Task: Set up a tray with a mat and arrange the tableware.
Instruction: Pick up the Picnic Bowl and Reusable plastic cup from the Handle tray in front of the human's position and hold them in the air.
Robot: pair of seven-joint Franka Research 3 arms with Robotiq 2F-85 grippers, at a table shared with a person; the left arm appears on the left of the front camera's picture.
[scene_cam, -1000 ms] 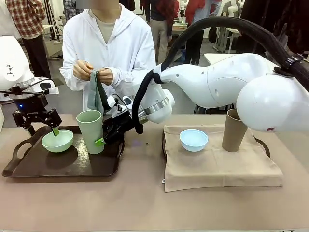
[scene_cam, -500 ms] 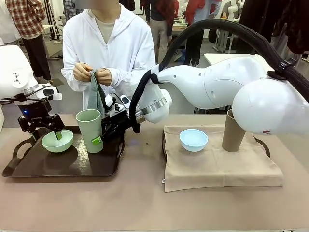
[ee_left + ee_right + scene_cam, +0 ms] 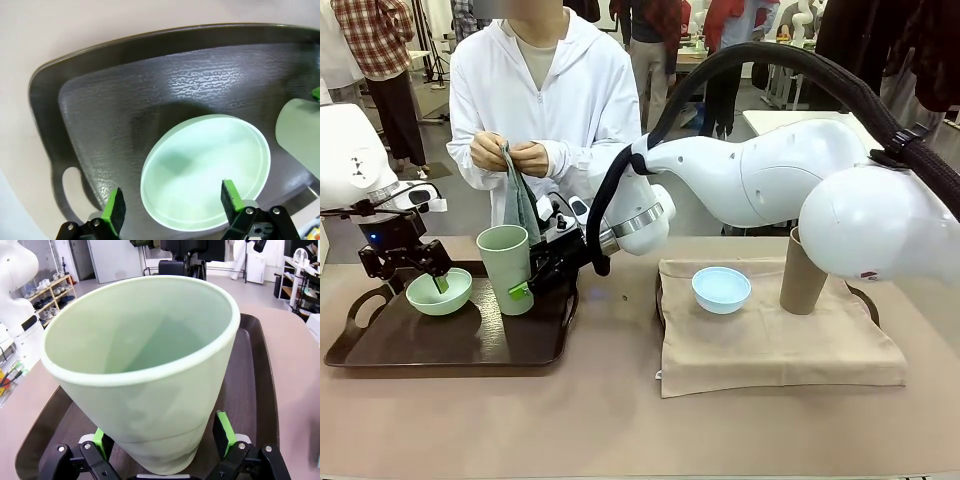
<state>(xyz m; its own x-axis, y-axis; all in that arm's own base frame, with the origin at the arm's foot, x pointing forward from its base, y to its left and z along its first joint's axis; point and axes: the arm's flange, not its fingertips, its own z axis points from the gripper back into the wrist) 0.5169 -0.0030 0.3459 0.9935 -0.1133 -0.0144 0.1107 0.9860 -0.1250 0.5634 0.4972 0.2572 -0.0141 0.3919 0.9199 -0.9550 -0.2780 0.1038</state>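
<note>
Two white arms share the tan table (image 3: 620,430) with a person (image 3: 550,90) in a white hooded top at its far side. The person's hands (image 3: 510,155) pinch a grey-green cloth (image 3: 520,205) above and behind your right gripper (image 3: 523,291). Your right arm (image 3: 770,190) reaches across the middle to the dark tray (image 3: 450,350), which lies under both grippers. Well off to the right gripper's right, a beige mat (image 3: 770,350) covers a second tray (image 3: 865,298). On the mat stand the tan-brown tumbler (image 3: 805,272) and, nearer the gripper, the light blue bowl (image 3: 721,289). The pale green tumbler (image 3: 507,270) stands upright on the dark tray, its lower part between the right gripper's fingers. In the right wrist view the green pads (image 3: 223,432) sit close on either side of its base, but you cannot tell whether they press it or merely flank it. The pale green bowl (image 3: 439,292) rests on the tray directly beneath the left gripper (image 3: 415,275), just left of the tumbler. That gripper is released, fingers spread: one pad (image 3: 231,200) hangs over the bowl's inside, the other outside the rim, so the near rim lies between them.
</note>
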